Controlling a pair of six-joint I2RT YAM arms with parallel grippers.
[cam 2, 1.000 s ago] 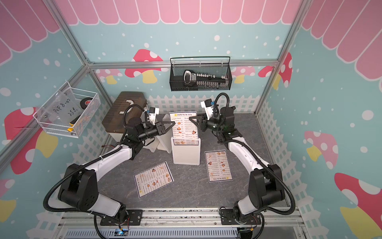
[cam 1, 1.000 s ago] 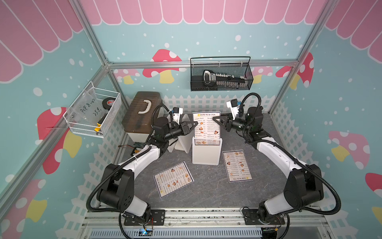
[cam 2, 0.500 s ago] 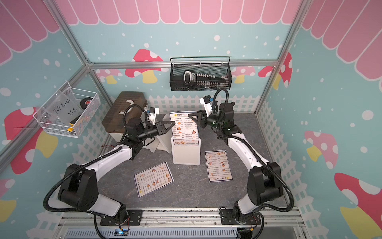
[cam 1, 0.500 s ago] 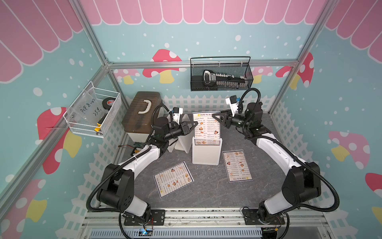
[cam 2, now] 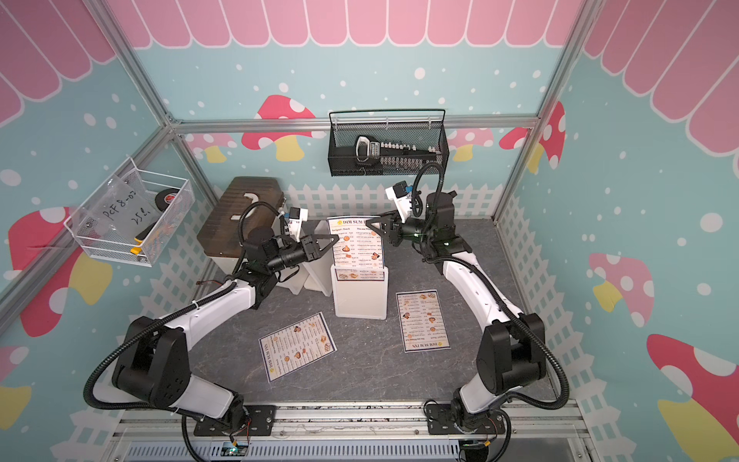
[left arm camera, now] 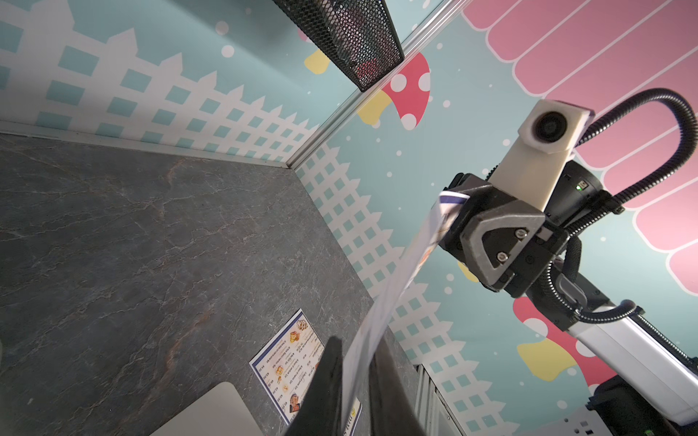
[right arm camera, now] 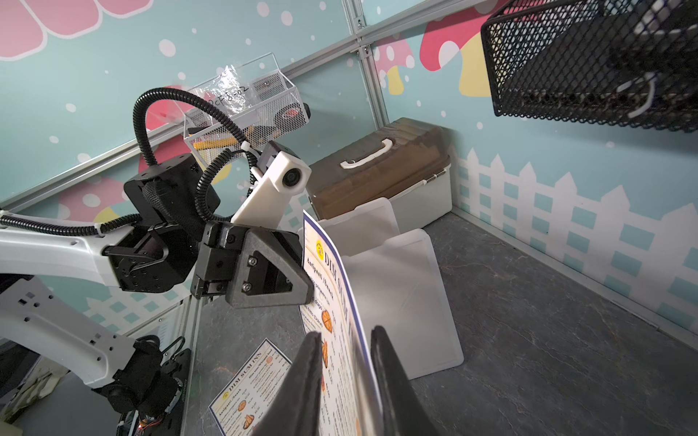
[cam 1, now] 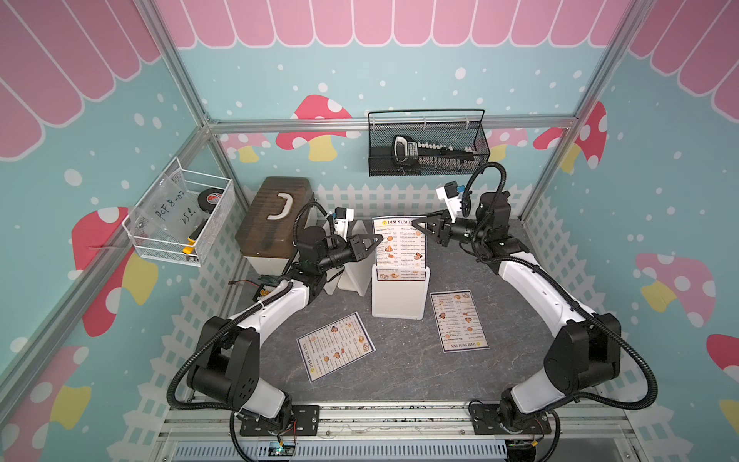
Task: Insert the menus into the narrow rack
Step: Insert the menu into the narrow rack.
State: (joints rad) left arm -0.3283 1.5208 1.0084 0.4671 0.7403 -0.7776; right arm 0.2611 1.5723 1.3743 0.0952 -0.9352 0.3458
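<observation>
While both arms reach inward, table (cam 1: 400,384): grey stone-look slab lying below both sets of jaws.
brown-lidded box (cam 1: 276,216): behind the left jaws on their outer side, well apart from the right jaws.
black mesh basket (cam 1: 428,148): hung on the back wall, above and behind the right jaws.
narrow rack (cam 1: 400,298): white, standing on the table directly under the gap between the left jaws and the right jaws.
white holders (cam 1: 352,276): under the left jaws, just beside the narrow rack.
upright menu (cam 1: 400,244): lower end down in the narrow rack, heading uppermost, spanning from the left jaws to the right jaws; the right wrist view shows it bowed.
angled flat menu (cam 1: 335,346): flat on the table, below the left jaws and nearer the arm bases, apart from both.
straight flat menu (cam 1: 459,321): flat on the table beside the narrow rack, below the right jaws, untouched.
left jaws: narrow, closed on the upright menu's edge facing the left arm, a little below its top.
right jaws: narrow, part open around the upright menu's top corner on the right arm's side.
</observation>
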